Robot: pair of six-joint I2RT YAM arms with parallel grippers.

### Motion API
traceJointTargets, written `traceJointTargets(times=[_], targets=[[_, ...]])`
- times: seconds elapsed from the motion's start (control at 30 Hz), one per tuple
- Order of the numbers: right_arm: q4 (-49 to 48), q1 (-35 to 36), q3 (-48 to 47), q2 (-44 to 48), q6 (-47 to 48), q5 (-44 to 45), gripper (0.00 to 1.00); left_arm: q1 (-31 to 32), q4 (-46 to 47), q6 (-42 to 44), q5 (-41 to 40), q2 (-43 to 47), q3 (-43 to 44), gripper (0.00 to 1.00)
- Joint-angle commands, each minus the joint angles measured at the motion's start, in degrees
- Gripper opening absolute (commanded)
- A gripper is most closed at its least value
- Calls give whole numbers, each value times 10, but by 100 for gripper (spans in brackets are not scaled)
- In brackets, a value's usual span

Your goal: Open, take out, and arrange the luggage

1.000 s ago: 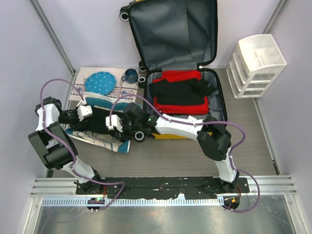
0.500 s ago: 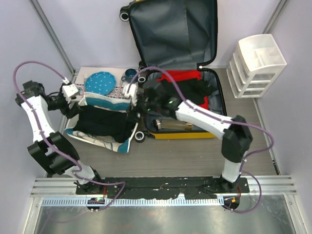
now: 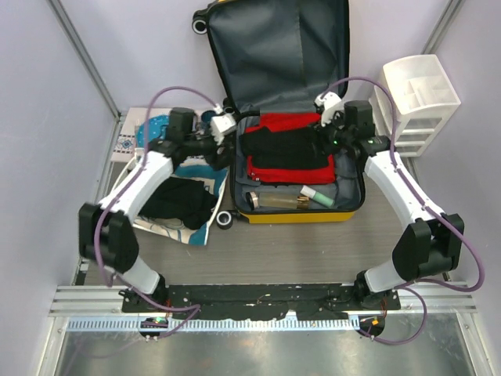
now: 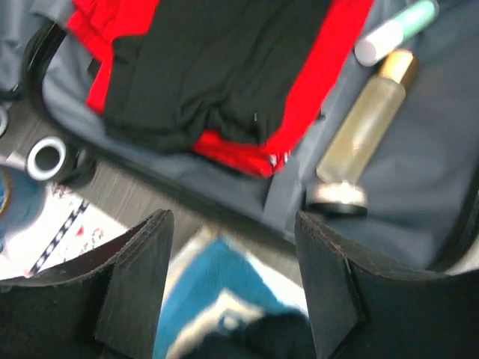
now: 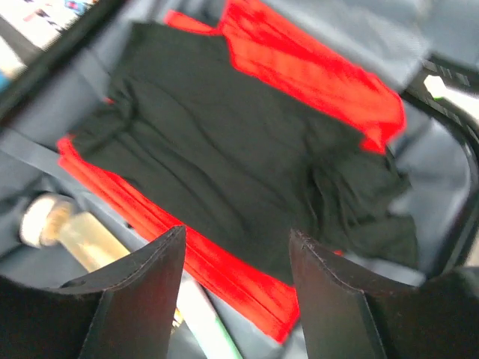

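On the left of the table (image 3: pixel 313 251) a black garment (image 3: pixel 176 202) lies crumpled on a blue-and-white cloth (image 3: pixel 196 231), and the left pincer (image 4: pixel 230 222) hangs spread and empty at the left rim of the luggage (image 3: pixel 282 47). The luggage lies open mid-table, lid propped against the back wall, holding red-and-black clothes (image 3: pixel 286 149), an amber bottle (image 3: pixel 275 201) and a green tube (image 3: pixel 317 196). The right pincer (image 5: pixel 236 233) is likewise spread and empty above the clothes' right side, with a white drawer unit (image 3: pixel 411 102) farther right.
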State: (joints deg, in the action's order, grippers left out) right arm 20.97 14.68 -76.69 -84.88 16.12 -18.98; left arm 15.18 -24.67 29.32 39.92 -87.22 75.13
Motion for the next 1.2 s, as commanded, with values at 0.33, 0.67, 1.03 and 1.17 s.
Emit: traceJointTargets(times=[0.33,0.67,1.03,1.17], targets=[[55,-77,22,-52,73,16,58,151,76,-151,-201,-264,234,64],[50,-116,15,-96,44,8,62,167,20,-171,-235,-262,219,64],[47,-117,15,-135,14,-32,55,168,-21,-193,-251,-244,200,64],[51,-117,12,-149,4,-37,54,167,-26,-208,-234,-246,201,60]])
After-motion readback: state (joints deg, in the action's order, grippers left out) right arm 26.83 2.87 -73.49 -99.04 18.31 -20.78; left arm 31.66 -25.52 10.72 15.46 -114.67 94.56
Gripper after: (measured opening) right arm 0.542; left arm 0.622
